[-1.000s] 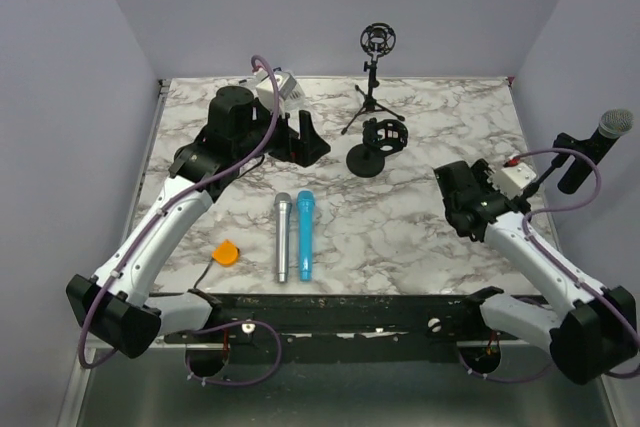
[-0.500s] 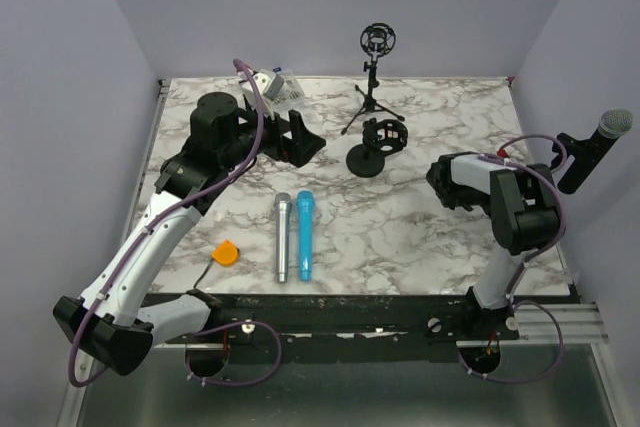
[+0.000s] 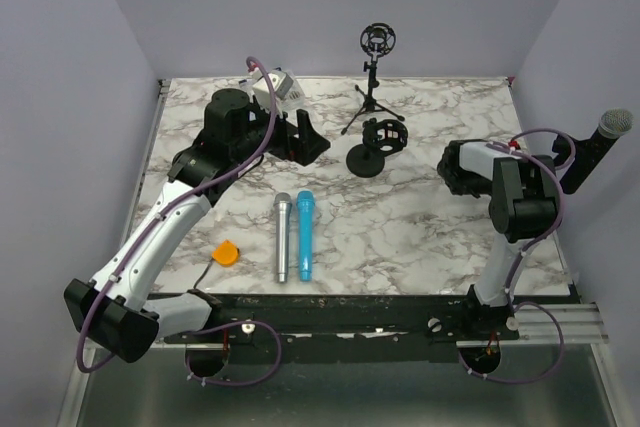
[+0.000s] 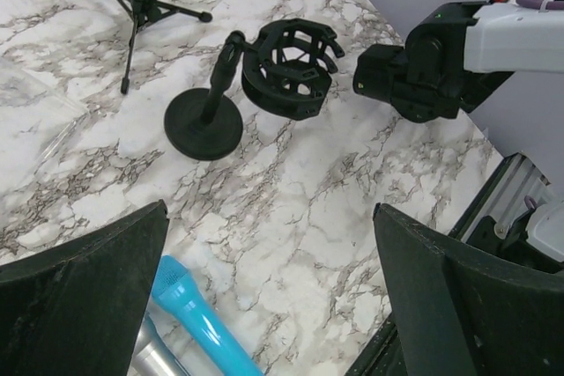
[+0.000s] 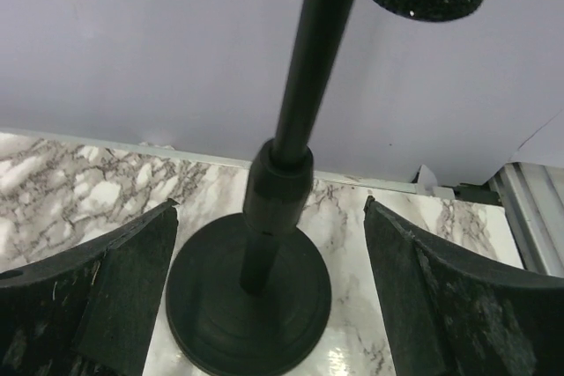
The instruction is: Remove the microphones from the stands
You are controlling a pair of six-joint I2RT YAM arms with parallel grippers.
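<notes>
- The microphone (image 3: pixel 615 125) is at the far right edge of the top view. Its grey mesh head is uppermost and it is still mounted on the black stand (image 3: pixel 578 163).
- In the right wrist view, the lower end of the microphone's black handle shows at the top right. The stand's pole runs from the top centre down to a round base on the marble table (image 3: pixel 420 217), close to the wall.
- The right gripper (image 5: pixel 270 209) faces this stand with its jaws wide apart. One finger is at the lower left of that view and the other at the lower right. The pole and base appear between them, and neither finger touches the stand.
- The left gripper (image 4: pixel 270 209) is also spread wide and holds nothing. In the top view it hangs over the upper left part of the table.
- In the left wrist view, an empty shock mount stand (image 4: pixel 286 68) on a round base lies ahead of the left gripper. A tripod stand (image 4: pixel 141 2) is at the top left, with the right arm (image 4: pixel 458 50) in the upper right.
- A silver microphone (image 3: pixel 283 237) and a blue microphone (image 3: pixel 304 235) lie side by side in the lower middle of the table, just beside each other.
- A small orange object (image 3: pixel 227 252) sits to their left.
</notes>
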